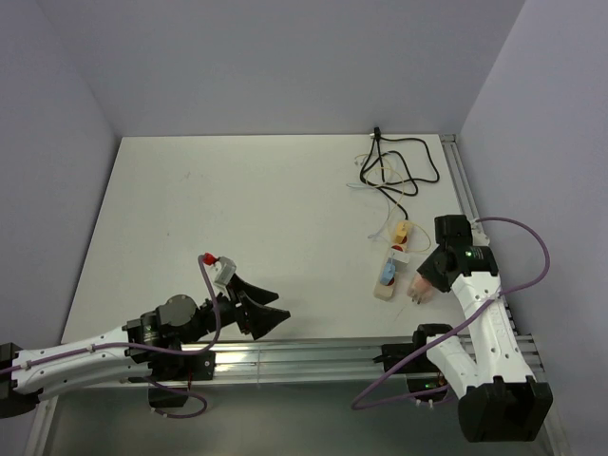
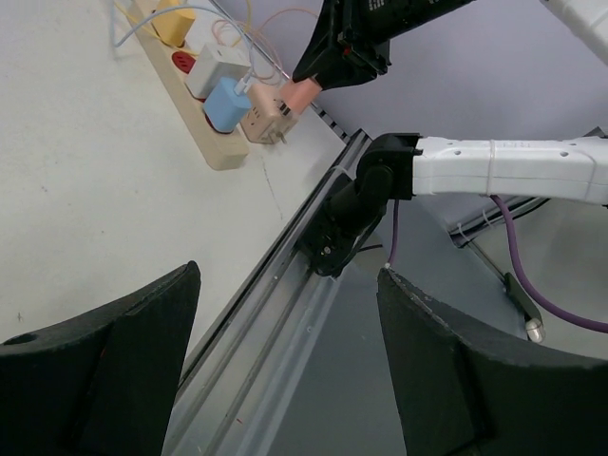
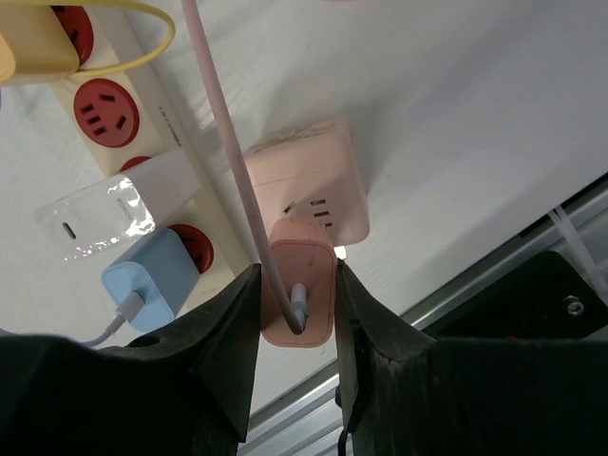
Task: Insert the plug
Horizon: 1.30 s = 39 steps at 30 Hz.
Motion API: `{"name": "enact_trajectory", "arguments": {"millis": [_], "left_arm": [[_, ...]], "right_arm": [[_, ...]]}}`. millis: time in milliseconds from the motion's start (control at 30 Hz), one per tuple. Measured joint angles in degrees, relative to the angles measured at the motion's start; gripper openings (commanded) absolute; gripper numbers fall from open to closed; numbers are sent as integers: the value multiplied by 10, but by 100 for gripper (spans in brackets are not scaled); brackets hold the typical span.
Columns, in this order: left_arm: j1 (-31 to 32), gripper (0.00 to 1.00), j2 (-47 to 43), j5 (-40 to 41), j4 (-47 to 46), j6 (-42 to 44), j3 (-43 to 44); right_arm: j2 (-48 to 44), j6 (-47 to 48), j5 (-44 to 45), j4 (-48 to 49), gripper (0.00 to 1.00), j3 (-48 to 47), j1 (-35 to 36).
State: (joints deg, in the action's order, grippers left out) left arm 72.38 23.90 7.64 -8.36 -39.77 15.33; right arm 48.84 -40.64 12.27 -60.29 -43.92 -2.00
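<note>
Light, rigid pink plug [image 3: 306, 258], pinched at its flat sides by the right gripper [image 3: 296, 290] (its cable [image 3: 231, 157] probably tugs slightly)

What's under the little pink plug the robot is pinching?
A bigger pale pink square socket block lies under the small pink plug held in the right pincer. The plug's prongs, and whether they touch the block, are hidden.

The pink plug [image 3: 302, 285], cable attached, sits against a pink adapter block [image 3: 309, 180] beside the cream power strip [image 3: 152, 104].
</note>
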Motion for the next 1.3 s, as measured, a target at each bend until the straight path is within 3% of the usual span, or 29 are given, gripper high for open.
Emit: {"name": "enact_trajectory", "arguments": {"millis": [200, 400, 700, 833, 1100, 1167, 1300], "left_arm": [[0, 80, 2, -10, -25, -2, -6], [0, 80, -10, -14, -34, -2, -10], [0, 80, -14, -19, -42, -4, -22], [0, 81, -29, -18, -42, -4, -23], [0, 81, -50, -17, -33, -6, -33], [0, 81, -50, -17, -32, -6, -34], [0, 82, -45, -17, -32, -6, -34]], "right_arm": [[15, -7, 27, -25, 0, -8, 19], [94, 20, 49, -43, 0, -58, 46], [126, 175, 73, 34, 0, -157, 53], [139, 273, 83, 110, 0, -132, 56], [114, 375, 39, 115, 0, -107, 56], [100, 380, 25, 110, 0, -111, 56], [104, 295, 25, 82, 0, -146, 56]]}}
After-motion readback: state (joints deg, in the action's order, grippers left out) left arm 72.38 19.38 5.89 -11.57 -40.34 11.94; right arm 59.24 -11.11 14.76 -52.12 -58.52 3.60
